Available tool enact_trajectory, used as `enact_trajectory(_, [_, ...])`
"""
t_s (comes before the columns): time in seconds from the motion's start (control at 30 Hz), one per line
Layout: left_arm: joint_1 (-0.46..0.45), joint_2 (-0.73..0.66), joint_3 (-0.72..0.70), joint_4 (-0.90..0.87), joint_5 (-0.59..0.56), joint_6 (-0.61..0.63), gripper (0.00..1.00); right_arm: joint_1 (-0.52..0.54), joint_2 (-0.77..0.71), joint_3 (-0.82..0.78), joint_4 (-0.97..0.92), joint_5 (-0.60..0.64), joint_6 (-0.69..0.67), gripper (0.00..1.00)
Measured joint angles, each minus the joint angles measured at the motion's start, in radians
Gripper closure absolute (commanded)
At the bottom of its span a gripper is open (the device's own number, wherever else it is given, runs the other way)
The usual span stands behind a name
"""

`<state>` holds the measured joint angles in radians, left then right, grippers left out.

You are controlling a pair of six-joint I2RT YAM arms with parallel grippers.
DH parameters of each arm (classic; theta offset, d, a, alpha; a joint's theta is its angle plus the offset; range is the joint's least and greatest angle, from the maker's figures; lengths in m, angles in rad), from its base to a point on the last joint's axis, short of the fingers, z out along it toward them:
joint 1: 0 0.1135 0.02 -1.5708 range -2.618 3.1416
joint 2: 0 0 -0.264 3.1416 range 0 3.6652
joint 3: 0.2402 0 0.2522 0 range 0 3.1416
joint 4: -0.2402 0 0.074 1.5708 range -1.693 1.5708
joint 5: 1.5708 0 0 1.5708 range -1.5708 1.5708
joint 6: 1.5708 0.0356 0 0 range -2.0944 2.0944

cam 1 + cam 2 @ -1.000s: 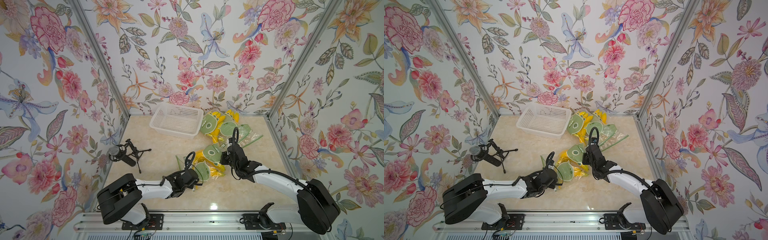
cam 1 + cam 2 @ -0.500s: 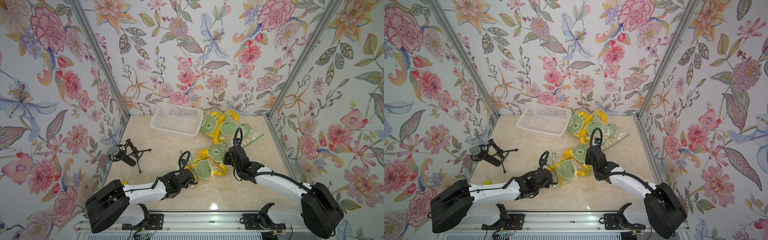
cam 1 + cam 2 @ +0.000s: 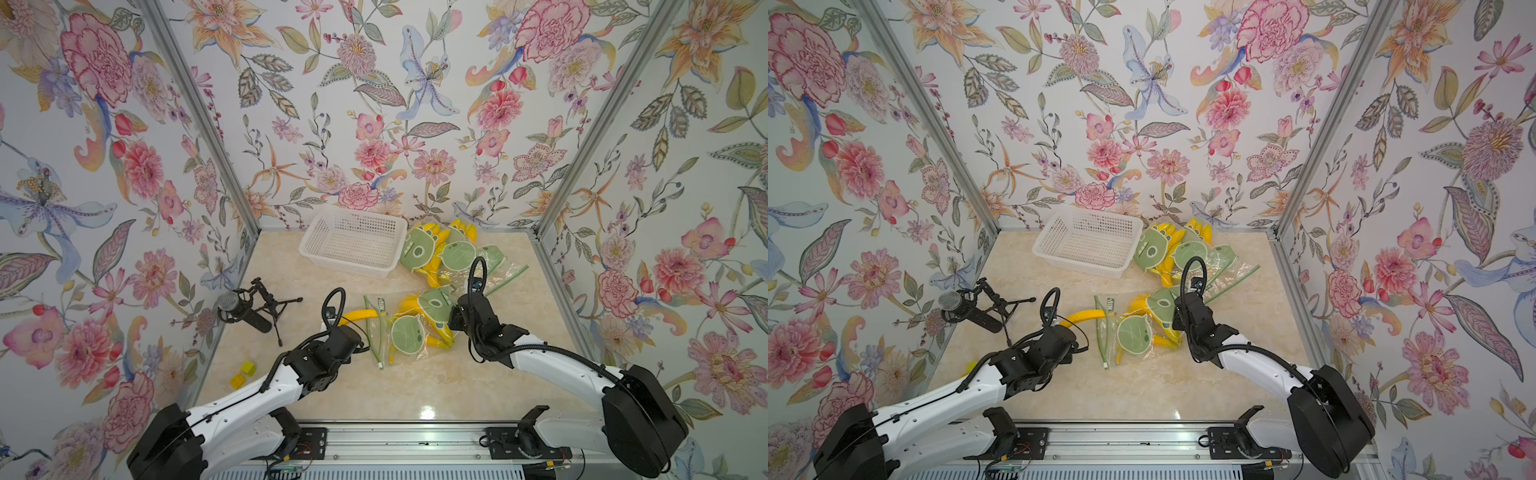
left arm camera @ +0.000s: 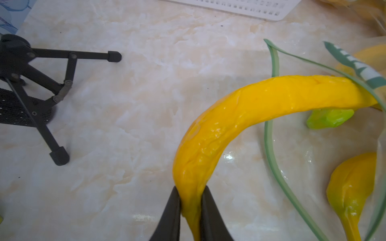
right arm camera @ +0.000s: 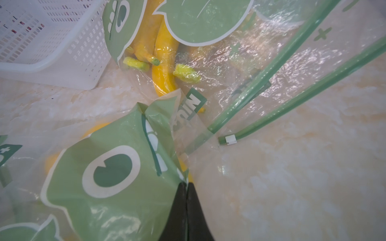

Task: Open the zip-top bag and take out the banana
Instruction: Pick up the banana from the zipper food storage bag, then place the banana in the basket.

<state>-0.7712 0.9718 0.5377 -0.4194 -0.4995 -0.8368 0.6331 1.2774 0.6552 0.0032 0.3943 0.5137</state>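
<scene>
The clear zip-top bag with green cartoon faces lies mid-table, its green zip strip gaping open. My left gripper is shut on the stem end of a yellow banana. Most of the banana is outside to the bag's left, and its far end still crosses the mouth. More bananas lie inside the bag. My right gripper is shut on the bag's film at the opposite side.
A white basket stands at the back. Beside it lies a pile of other bagged bananas. A microphone on a small tripod is at the left, with two yellow blocks near the left wall.
My left gripper has drawn back to the left from the bag's mouth, pulling the banana out with it. The right gripper keeps its hold on the bag, which has slid slightly right.
</scene>
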Motion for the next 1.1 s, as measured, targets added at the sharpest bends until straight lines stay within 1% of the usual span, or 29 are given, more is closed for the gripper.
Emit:
enact_trajectory(0.1, [0.060,-0.051,0.068,-0.050,-0.011,0.021,0.93,-0.003,0.000,-0.002,-0.002,0.000,0.000,1.00])
enact_trajectory(0.2, [0.130,-0.025,0.169,-0.052,-0.006,0.071,0.93,-0.002,0.000,-0.002,-0.002,-0.001,0.000,1.00])
enact_trajectory(0.3, [0.171,0.084,0.299,-0.034,0.000,0.124,0.94,-0.002,0.000,-0.002,-0.002,-0.005,0.000,1.00])
enact_trajectory(0.37, [0.188,0.190,0.402,-0.018,0.002,0.156,0.97,-0.002,0.000,-0.003,-0.002,-0.006,0.001,1.00])
enact_trajectory(0.43, [0.202,0.285,0.496,-0.006,0.001,0.184,0.97,-0.005,0.000,-0.003,-0.002,-0.008,0.002,1.00])
enact_trajectory(0.5, [0.211,0.342,0.557,-0.003,-0.004,0.205,0.97,-0.008,-0.001,-0.003,-0.002,-0.009,0.004,1.00])
enact_trajectory(0.57, [0.223,0.360,0.581,-0.006,-0.013,0.214,0.97,-0.014,-0.003,-0.008,-0.001,-0.010,0.007,1.00])
enact_trajectory(0.67, [0.261,0.350,0.580,-0.014,-0.026,0.222,0.98,-0.023,-0.006,-0.014,-0.002,-0.011,0.008,1.00])
enact_trajectory(0.77, [0.298,0.325,0.560,-0.029,-0.039,0.225,0.97,-0.027,-0.006,-0.015,-0.002,-0.012,0.008,1.00])
enact_trajectory(0.9, [0.322,0.312,0.537,-0.029,-0.028,0.233,0.97,-0.027,-0.006,-0.015,0.000,-0.019,0.008,1.00])
enact_trajectory(0.97, [0.325,0.358,0.570,-0.030,-0.018,0.240,0.98,-0.027,-0.006,-0.015,0.000,-0.023,0.008,1.00])
enact_trajectory(1.1, [0.330,0.571,0.744,-0.006,0.032,0.254,0.98,-0.027,-0.006,-0.015,0.000,-0.032,0.009,1.00])
